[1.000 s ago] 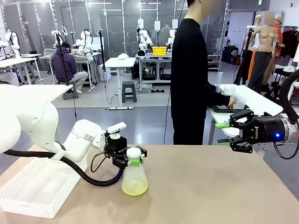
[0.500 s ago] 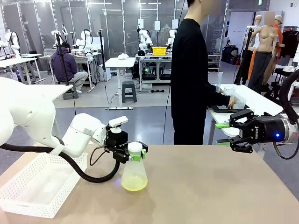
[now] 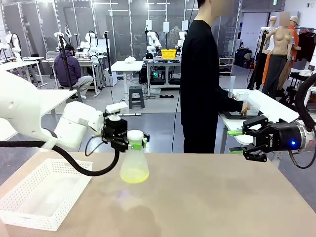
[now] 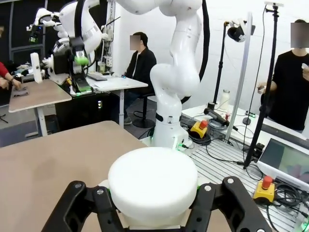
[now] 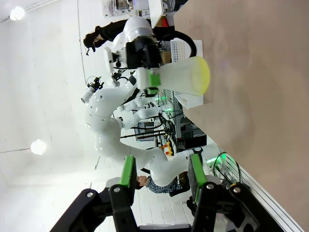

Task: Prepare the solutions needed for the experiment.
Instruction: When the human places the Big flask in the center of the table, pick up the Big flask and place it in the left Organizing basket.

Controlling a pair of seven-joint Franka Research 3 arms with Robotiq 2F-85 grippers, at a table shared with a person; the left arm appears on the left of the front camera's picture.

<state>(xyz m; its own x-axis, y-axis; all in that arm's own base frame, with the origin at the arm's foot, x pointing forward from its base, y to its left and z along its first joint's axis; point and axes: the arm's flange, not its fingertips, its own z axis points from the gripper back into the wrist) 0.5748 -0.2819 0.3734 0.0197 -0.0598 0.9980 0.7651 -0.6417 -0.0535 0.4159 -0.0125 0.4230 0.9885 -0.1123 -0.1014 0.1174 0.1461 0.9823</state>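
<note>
The left gripper is clamped on the neck of a conical flask, just under its white cap, and holds it in the air above the table, over the middle-left of the tabletop and closer to the far edge than the near one. The solutions sit as a shallow pale yellow-green layer in the flask's wide bottom, and a faint shadow lies on the tabletop beneath. In the left wrist view the cap fills the space between the black fingers. A white mesh basket rests at the near left corner, apart from the flask. The right gripper hangs at the table's far right edge with its green-padded jaws parted and nothing between them. Between flask and right gripper the tabletop is bare. A person stands beyond the far edge, side-on, hands at another table.
</note>
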